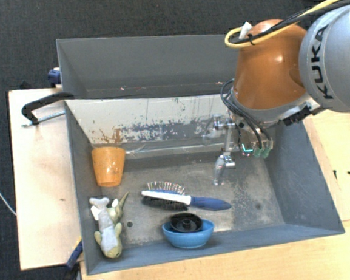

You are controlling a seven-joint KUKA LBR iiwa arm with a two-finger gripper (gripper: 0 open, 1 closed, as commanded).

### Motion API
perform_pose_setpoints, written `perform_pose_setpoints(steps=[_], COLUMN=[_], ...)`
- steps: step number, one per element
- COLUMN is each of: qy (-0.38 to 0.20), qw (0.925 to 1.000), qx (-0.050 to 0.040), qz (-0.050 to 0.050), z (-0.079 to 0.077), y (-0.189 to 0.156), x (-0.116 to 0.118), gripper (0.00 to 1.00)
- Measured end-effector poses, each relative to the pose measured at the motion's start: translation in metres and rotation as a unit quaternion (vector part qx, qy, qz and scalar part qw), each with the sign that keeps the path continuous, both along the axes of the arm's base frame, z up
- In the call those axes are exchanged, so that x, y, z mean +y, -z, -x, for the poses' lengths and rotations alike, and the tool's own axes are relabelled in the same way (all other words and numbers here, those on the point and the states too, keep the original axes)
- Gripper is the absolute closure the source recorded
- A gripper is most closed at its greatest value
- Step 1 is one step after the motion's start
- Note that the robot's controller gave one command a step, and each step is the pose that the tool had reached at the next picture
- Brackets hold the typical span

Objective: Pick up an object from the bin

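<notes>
My gripper [224,161] hangs under the orange wrist cover, right of the bin's middle and near the back wall. A brush [183,198] with a white head, dark bristles and a blue handle lies on the floor just below and left of it; the handle's end points right and slightly to the front. A round blue bowl [188,230] with a black piece inside sits at the front wall, beneath the brush. I see nothing held by the gripper.
An orange plastic cup [108,165] lies at the left, near the back wall. A white and yellow soft toy [108,227] lies in the front left corner. Bare floor stretches to the right of the gripper.
</notes>
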State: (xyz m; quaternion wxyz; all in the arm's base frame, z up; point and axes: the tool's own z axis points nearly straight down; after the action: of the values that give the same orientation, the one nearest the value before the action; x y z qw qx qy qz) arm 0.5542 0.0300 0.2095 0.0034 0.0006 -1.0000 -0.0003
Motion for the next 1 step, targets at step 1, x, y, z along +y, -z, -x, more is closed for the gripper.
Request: perform_pose_setpoints(steps=[1], qy=[-0.074], qw=[0.9972], qx=[-0.0098], qz=[-0.001], z=[0.0454], y=[0.1157], x=[0.0393], gripper=[0.0])
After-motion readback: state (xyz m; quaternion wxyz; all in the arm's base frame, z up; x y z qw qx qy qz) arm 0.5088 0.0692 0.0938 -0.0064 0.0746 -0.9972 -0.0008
